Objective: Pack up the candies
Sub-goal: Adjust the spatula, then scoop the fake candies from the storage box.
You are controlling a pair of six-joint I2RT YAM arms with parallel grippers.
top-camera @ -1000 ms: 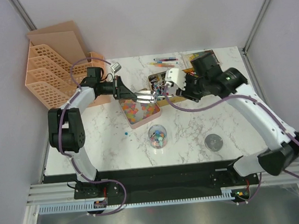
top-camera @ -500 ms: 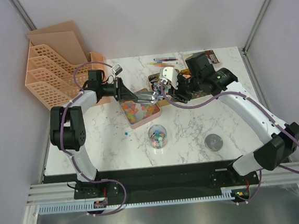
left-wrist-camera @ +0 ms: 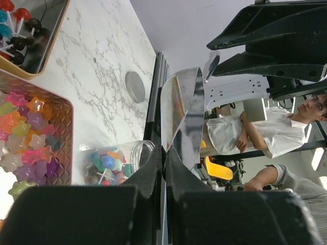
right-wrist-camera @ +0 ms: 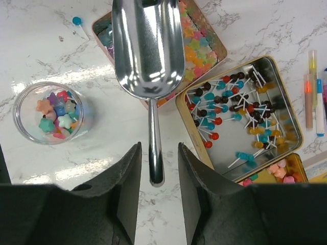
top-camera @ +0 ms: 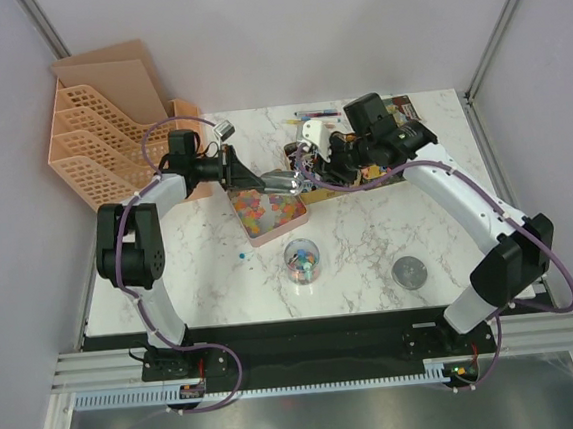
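Star-shaped candies fill the pink tray [right-wrist-camera: 217, 48] [top-camera: 258, 237] and partly fill the clear jar [right-wrist-camera: 51, 112] [top-camera: 302, 261]. Above the tray lies a metal scoop [right-wrist-camera: 148, 46] [top-camera: 282, 183], its bowl empty. My left gripper [left-wrist-camera: 164, 153] [top-camera: 256, 182] is shut on the thin rim of the scoop's bowl [left-wrist-camera: 186, 112]. From the other side, my right gripper [right-wrist-camera: 158, 148] [top-camera: 303, 168] stands open around the end of the scoop's handle [right-wrist-camera: 155, 132], a gap showing on each side. Lollipops lie in a gold tin [right-wrist-camera: 286, 109].
A loose blue lollipop [right-wrist-camera: 76, 21] lies on the marble in front of the tray. The jar's round lid [top-camera: 409, 271] sits at the front right. Pens [right-wrist-camera: 311, 97] lie behind the tin. Peach file organisers [top-camera: 108, 125] stand at the back left.
My right arm has swung left and brought its jaws around the scoop's handle, closing a little. The left arm and scoop have barely moved.
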